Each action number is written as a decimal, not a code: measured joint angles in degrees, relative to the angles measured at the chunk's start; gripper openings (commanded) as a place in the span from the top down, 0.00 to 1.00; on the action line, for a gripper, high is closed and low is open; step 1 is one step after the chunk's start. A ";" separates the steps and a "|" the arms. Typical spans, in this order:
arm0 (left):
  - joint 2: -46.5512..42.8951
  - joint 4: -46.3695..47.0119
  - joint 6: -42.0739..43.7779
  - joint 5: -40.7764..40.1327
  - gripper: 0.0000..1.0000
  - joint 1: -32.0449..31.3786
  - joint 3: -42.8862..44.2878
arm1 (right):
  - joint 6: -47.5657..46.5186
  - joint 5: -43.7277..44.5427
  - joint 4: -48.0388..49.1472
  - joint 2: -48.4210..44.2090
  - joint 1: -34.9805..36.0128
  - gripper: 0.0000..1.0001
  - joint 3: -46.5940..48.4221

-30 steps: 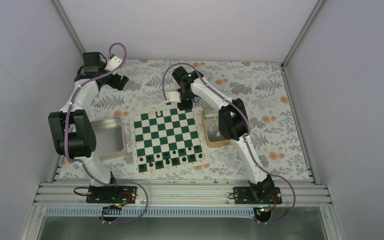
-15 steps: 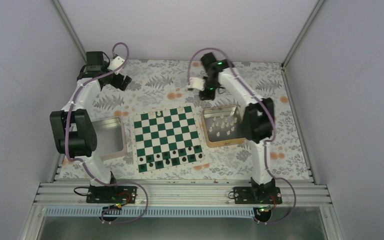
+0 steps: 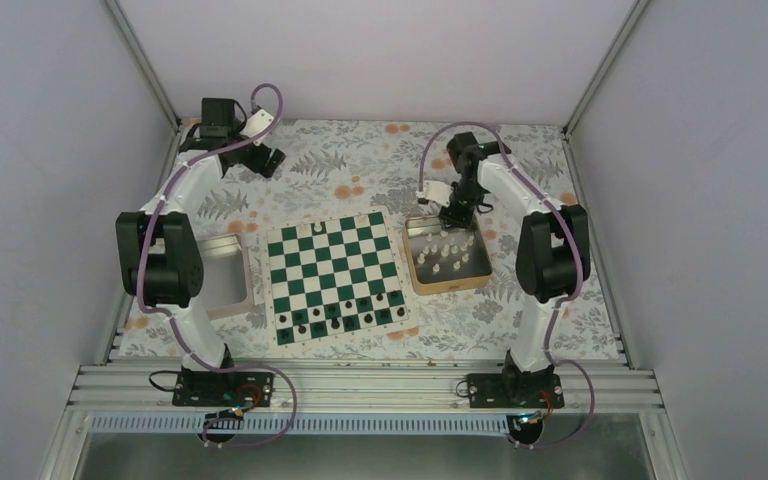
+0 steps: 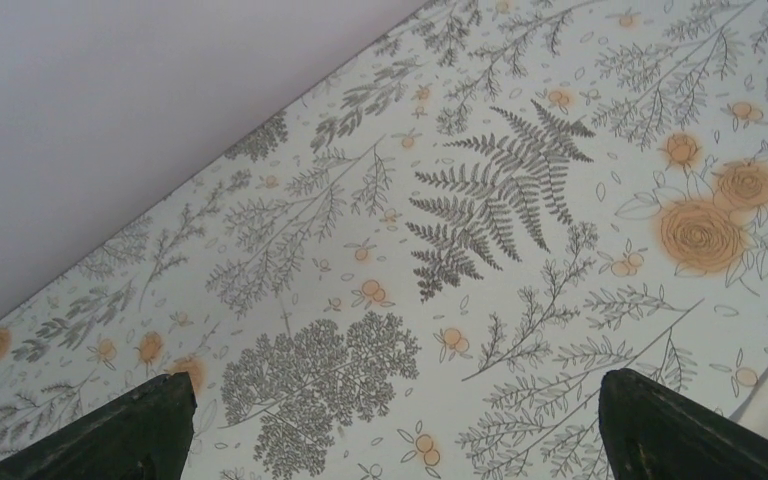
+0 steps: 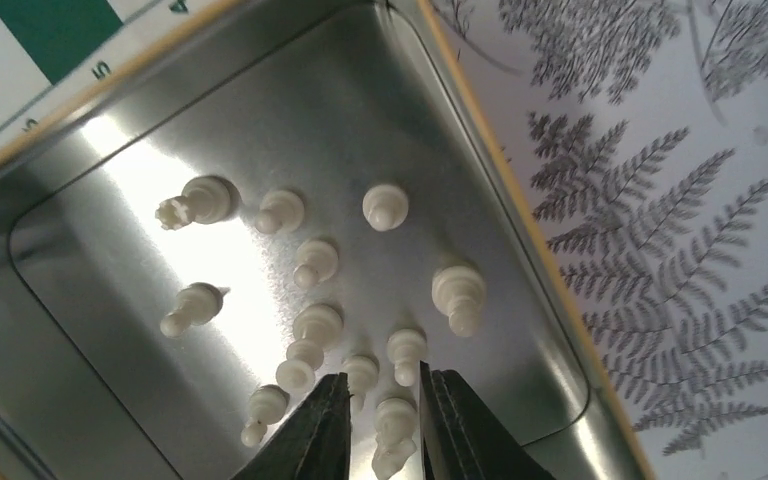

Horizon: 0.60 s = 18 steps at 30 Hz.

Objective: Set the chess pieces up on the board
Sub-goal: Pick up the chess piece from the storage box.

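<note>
White pcs: approx 12 in tin, some overlap, exact no. unclear. Dark pcs: approx doz, board 6 o'clock rows. Board x1. Tin x1, 3 o'clock. Tray x1, 9 o'clock.

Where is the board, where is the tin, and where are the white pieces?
board point(image 3: 332, 262): top view, a bare middle square.
tin point(image 5: 340, 120): right wrist view, its shiny bare floor.
white pieces point(image 5: 385, 205): right wrist view, the top of one piece.
</note>
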 measured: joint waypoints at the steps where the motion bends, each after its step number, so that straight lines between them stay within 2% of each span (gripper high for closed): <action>1: 0.00 0.00 -0.15 -0.15 0.00 -0.20 0.24 | 0.11 0.02 0.44 0.00 -0.17 0.80 -0.85; 8: 0.04 0.09 -0.74 -1.53 0.00 -1.68 0.85 | 0.81 1.09 5.20 0.00 -0.61 0.80 -5.14; 18: 0.04 0.50 -0.74 -2.95 0.00 -1.79 0.83 | 0.85 1.49 8.96 1.20 -0.94 0.80 -5.33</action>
